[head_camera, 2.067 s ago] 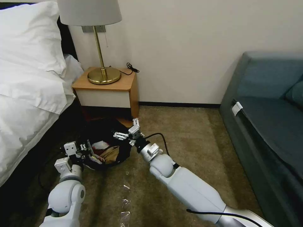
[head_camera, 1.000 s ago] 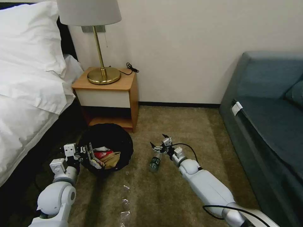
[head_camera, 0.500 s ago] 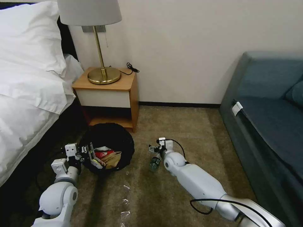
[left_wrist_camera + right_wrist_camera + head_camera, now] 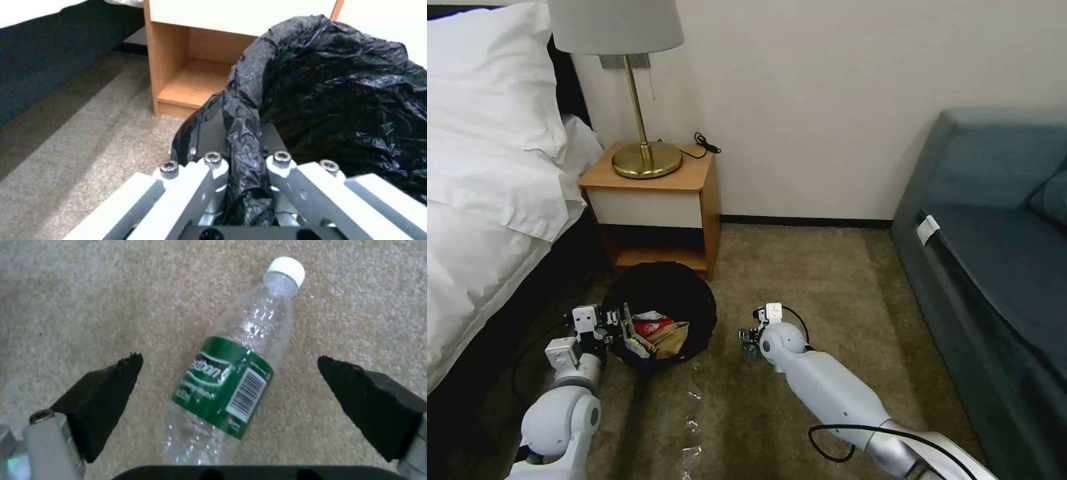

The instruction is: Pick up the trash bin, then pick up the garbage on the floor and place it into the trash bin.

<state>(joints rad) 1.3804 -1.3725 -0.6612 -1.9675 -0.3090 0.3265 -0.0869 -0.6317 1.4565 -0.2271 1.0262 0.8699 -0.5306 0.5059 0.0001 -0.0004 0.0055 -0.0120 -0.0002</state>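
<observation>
While the right gripper (image 4: 229, 373) hung low over the carpet (image 4: 827, 280) with its two black pads (image 4: 109, 386) spread wide apart, the clear bottle (image 4: 231, 373) lay on its side between them, touching neither. Its green label faced up and its white cap (image 4: 287, 268) pointed away from the wrist. In the head view the bottle (image 4: 751, 349) showed only partly, just beside the right arm's wrist.

To the robot's left, the left gripper (image 4: 616, 327) was clamped on the left rim of the trash bin (image 4: 667, 293), its fingers (image 4: 209, 173) pinching a fold of the crinkly black bag (image 4: 338, 100) between them. Inside the bin lay a red-and-white packet (image 4: 650, 325), a crumpled brown paper bag (image 4: 670, 339) and a shiny wrapper (image 4: 635, 343) close against the gripped side.

Just beyond the bin stood the wooden nightstand (image 4: 654, 193), bearing a brass lamp (image 4: 644, 157). The bed (image 4: 487, 173) lay farther left, and a blue sofa (image 4: 994, 227) stood well apart on the right.
</observation>
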